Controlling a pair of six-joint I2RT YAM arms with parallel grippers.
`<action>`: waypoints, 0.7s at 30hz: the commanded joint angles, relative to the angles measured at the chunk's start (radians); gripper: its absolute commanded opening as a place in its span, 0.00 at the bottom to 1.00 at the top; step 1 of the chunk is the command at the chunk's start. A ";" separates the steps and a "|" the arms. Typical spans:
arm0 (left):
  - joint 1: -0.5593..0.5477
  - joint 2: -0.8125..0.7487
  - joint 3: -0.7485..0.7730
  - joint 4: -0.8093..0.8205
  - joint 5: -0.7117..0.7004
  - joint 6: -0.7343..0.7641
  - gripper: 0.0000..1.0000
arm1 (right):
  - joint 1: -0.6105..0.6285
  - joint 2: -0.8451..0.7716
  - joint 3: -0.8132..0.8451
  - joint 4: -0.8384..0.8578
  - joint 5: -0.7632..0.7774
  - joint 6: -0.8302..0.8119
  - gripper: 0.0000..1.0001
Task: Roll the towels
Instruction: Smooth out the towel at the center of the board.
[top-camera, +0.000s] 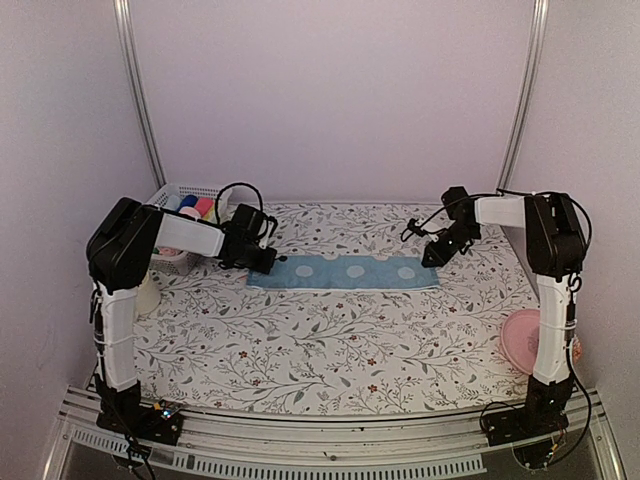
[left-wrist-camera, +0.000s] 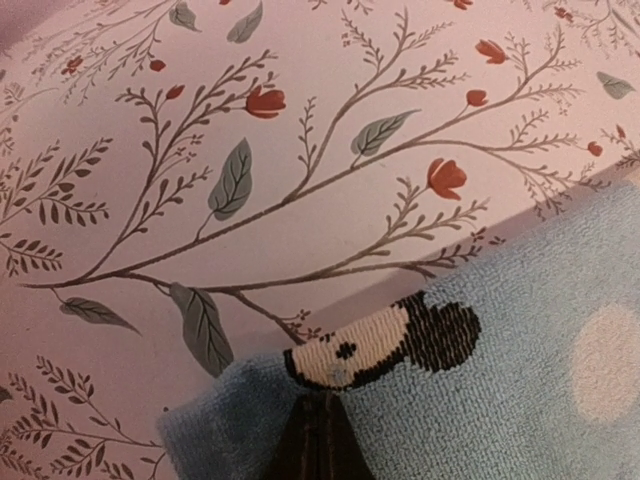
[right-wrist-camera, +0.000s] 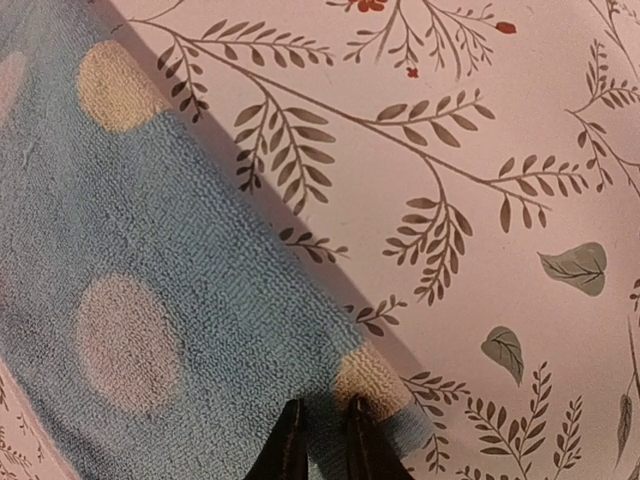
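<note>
Blue towel (top-camera: 343, 272) — flat strip (pale dots).

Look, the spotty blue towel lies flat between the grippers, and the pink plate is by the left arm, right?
No. The pink plate is by the right arm, as the top view shows. The spotty blue towel does lie flat between the left gripper and right gripper.

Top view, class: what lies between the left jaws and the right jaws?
The light blue towel, folded into a long dotted strip, spans that stretch in the top view.
</note>
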 joint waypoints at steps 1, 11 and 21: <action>0.014 0.005 -0.011 -0.022 -0.018 -0.010 0.00 | -0.001 -0.027 0.006 -0.005 0.017 -0.020 0.18; 0.008 -0.130 -0.054 -0.010 0.047 -0.033 0.51 | 0.004 -0.193 -0.031 -0.154 -0.117 -0.155 0.26; -0.015 -0.248 -0.162 -0.014 0.099 -0.078 0.32 | 0.022 -0.189 -0.107 -0.190 -0.121 -0.120 0.14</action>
